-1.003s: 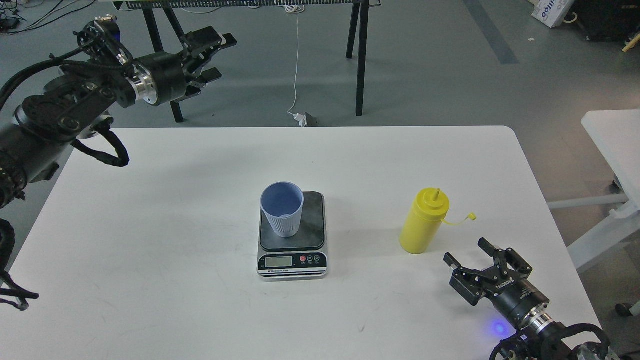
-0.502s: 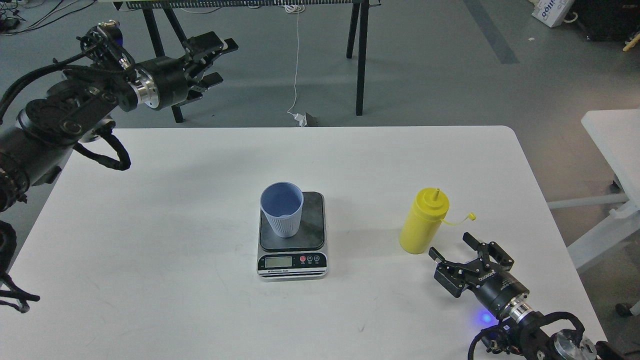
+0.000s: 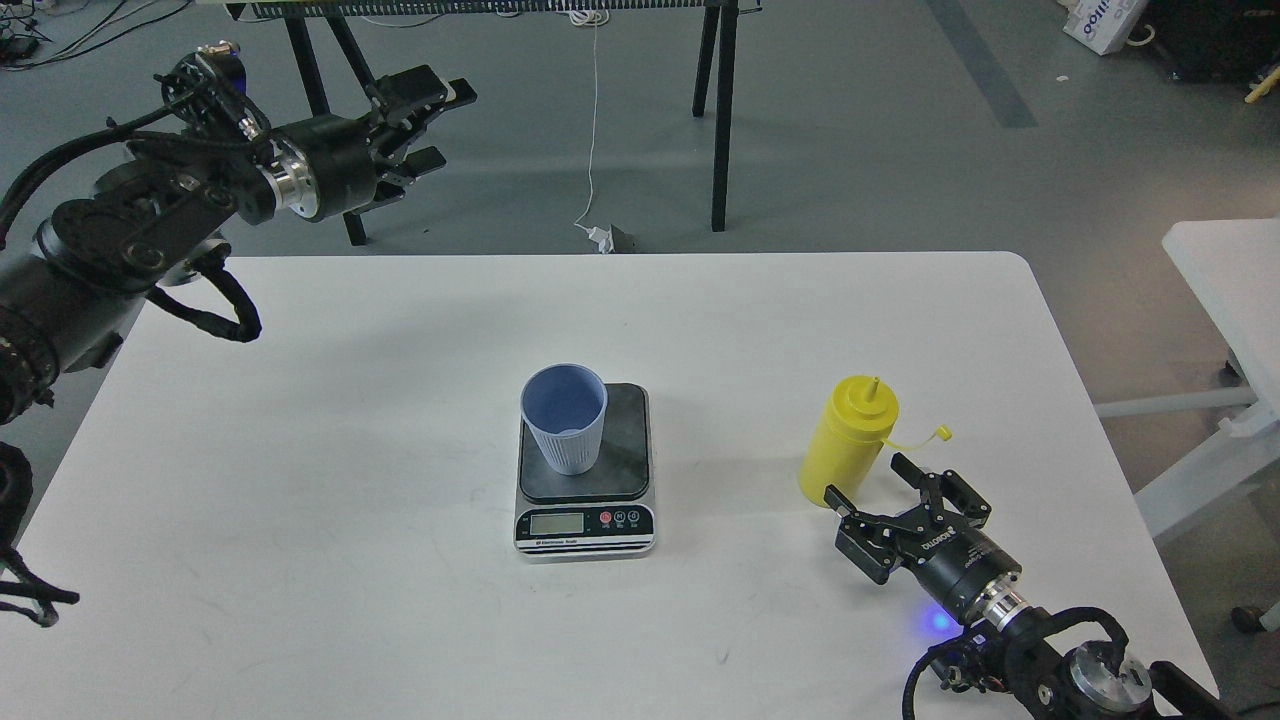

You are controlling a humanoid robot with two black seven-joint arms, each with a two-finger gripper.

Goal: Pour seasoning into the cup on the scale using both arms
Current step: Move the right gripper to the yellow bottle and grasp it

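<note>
1. Fingers [image 3: 838, 499] of right gripper [image 3: 868, 479] spread apart, straddling the seasoning's [image 3: 846, 442] base; no contact visible.
2. Seasoning upright on desk [image 3: 400, 560], nozzle up, long axis vertical. Likely light, squeezable, slick; grip mid-body.
3. Cup [image 3: 565, 417] on scale [image 3: 585, 470], mouth up.
4. Left gripper [image 3: 432, 117] raised at far edge, fingers apart.

Smooth matt white bench [image 3: 300, 480]; ribbed light-blue plastic cup [image 3: 565, 420], matt; dark grey mottled scale [image 3: 585, 480] platform over a silver base with faint sheen. Smooth yellow plastic seasoning [image 3: 848, 440] bottle, soft gloss. Matt black right gripper [image 3: 878, 490] and left gripper [image 3: 440, 125], polished metal rings behind each.
</note>
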